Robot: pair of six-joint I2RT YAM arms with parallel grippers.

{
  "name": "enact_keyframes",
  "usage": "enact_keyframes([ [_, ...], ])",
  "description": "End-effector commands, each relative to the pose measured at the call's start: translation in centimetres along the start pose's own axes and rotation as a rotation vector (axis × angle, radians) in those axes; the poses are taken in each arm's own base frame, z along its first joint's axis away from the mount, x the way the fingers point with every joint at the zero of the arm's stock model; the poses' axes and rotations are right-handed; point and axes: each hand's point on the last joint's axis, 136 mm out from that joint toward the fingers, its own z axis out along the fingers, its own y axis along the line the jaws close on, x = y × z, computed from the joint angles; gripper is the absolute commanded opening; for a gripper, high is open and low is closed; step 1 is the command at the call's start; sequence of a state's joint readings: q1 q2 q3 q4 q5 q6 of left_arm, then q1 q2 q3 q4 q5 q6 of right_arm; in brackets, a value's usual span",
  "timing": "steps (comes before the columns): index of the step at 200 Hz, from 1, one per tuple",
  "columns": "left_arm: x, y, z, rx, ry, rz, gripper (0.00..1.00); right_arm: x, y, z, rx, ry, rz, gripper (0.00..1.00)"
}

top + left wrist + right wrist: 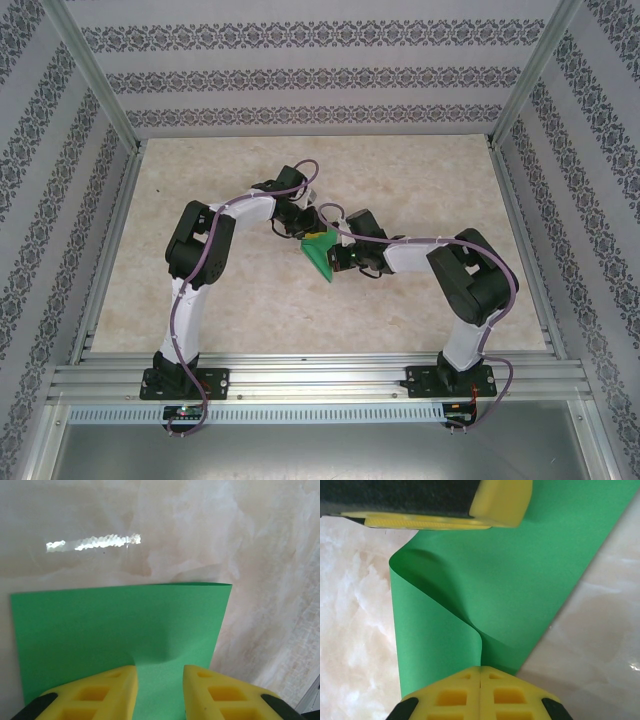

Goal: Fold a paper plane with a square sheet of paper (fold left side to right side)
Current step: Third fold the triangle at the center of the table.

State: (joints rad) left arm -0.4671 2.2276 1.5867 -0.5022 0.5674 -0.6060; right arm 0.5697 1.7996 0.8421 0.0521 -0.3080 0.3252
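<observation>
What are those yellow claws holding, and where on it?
The right gripper pinches the square sheet of paper at the edge of its curled-over flap. The left gripper stands open over it, clamping nothing.

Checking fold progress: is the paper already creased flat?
No, in the right wrist view the paper arches in a soft open curl up to the right gripper, with no sharp crease.

Top view: fixed high above and behind the arm bases point(185, 380), facing forward and down, far enough to take in the whole table point(420, 170). Left wrist view: very near, looking out past the left gripper point(160, 674) across the green paper point(115, 625) to bare table. Right wrist view: equally near, down past the right gripper point(480, 672) onto the same paper. Common to all three: paper and surrounding table.
</observation>
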Motion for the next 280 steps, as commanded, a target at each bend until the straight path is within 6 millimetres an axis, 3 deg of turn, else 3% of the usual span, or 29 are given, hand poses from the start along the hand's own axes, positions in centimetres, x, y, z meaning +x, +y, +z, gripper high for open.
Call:
enact_keyframes([
  [1, 3.2, 4.3, 3.3, -0.112, 0.095, -0.049, 0.33, 0.2, 0.3, -0.5, 0.010, -0.005, 0.007, 0.00],
  [100, 3.4, 4.4, 3.4, -0.113, 0.099, -0.052, 0.33, 0.4, 0.4, -0.5, 0.003, -0.008, 0.014, 0.00],
  [280, 3.3, 4.3, 3.4, -0.111, 0.099, -0.051, 0.33, -1.4, 1.3, -1.3, -0.017, -0.057, 0.000, 0.00],
])
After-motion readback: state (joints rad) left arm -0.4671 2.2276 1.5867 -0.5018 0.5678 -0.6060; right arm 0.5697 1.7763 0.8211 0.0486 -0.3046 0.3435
